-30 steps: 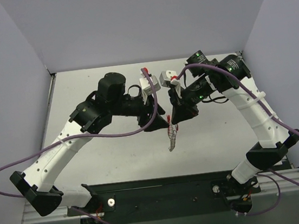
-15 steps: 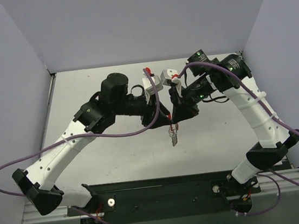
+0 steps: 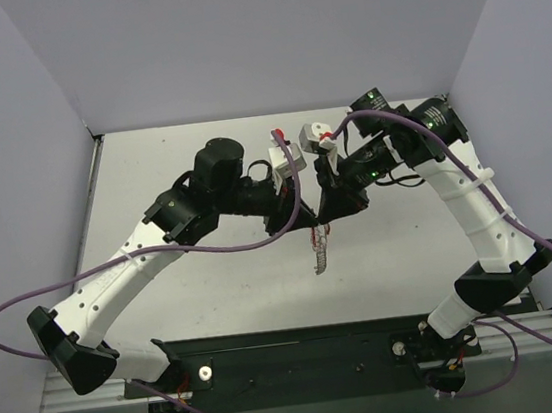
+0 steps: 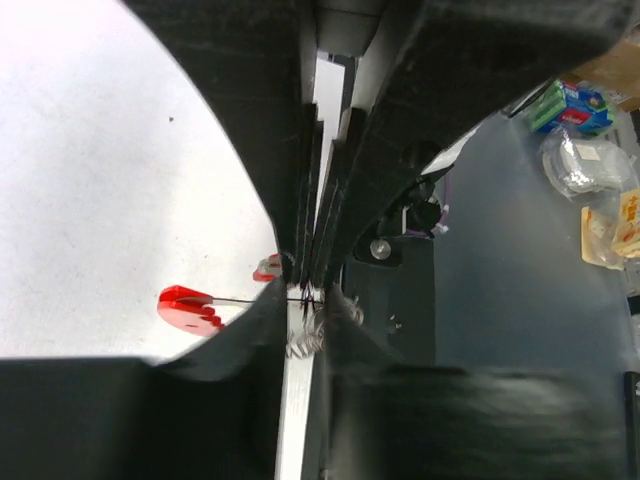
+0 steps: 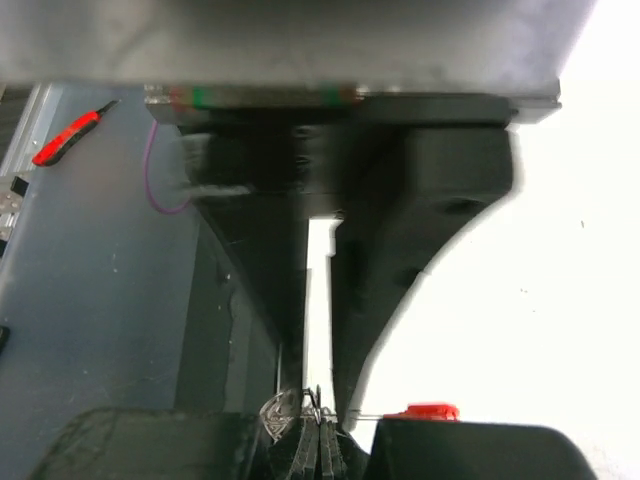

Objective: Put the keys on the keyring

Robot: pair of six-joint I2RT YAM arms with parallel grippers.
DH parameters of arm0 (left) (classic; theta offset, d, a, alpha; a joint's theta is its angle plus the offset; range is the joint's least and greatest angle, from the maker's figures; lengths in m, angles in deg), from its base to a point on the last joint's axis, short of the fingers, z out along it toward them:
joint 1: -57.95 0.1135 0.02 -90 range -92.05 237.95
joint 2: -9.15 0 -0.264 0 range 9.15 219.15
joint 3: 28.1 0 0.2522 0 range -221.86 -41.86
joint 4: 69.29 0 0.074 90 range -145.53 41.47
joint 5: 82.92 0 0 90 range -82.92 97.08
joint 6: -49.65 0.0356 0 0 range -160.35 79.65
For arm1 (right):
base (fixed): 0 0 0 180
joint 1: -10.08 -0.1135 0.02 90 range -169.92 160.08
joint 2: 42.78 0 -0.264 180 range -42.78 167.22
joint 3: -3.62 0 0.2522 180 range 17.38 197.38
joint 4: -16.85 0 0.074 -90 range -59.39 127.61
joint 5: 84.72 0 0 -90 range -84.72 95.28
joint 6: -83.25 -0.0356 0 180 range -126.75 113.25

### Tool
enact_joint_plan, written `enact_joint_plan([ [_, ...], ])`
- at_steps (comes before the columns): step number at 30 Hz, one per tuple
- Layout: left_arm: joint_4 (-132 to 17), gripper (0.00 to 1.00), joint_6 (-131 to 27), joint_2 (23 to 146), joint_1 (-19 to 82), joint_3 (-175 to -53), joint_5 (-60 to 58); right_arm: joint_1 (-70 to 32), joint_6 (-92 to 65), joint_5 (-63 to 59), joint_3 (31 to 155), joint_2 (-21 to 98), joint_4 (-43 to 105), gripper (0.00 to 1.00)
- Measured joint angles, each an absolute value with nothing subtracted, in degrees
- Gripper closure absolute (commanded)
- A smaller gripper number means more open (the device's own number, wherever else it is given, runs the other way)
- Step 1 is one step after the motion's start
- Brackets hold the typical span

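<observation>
Both grippers meet over the middle of the white table (image 3: 195,287). My right gripper (image 3: 324,219) (image 5: 318,442) is shut on the top of the keys (image 3: 318,253) (image 5: 279,411), a small silver fan hanging below it. The keyring (image 4: 188,303) (image 5: 425,411) shows as a red piece sticking out sideways on a thin wire, with a speck of red at the junction (image 3: 311,231). My left gripper (image 3: 304,225) (image 4: 303,322) faces the right one. Its jaws stand a narrow gap apart on either side of the keys (image 4: 308,336). The keys' upper ends are hidden between the fingers.
A black base rail (image 3: 304,349) runs along the near edge, and grey walls close in the table at left, back and right. Purple cables (image 3: 210,247) loop off both arms. Beyond the table edge lie packets (image 4: 575,105) and a red-handled tool (image 5: 66,139).
The left arm has moved slightly right, still beside the right gripper, and its jaws have narrowed around the keys. The keys have shifted slightly and hang under the junction.
</observation>
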State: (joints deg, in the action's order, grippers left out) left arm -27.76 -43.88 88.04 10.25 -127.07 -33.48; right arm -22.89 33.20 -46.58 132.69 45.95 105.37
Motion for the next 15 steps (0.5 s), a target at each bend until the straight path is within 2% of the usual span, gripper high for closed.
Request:
enact_joint_plan([
  [9, -28.72, 1.0, -44.14, 87.71, 10.27, -126.37, -32.89, -22.02, 32.65, -46.25, 132.69, 45.71, 105.3, 0.99],
  [12, -30.38, 1.0, -44.23, 87.1, 10.27, -125.22, -32.38, -21.6, 32.13, -46.56, 132.69, 45.71, 104.97, 0.8],
  [14, -31.96, 1.0, -44.42, 86.33, 10.27, -123.95, -31.6, -20.91, 31.45, -47.5, 132.69, 45.58, 104.3, 0.71],
  [15, -32.79, 1.0, -44.62, 85.77, 10.27, -122.99, -31.12, -20.58, 31.16, -48.15, 132.69, 45.32, 103.66, 0.7],
])
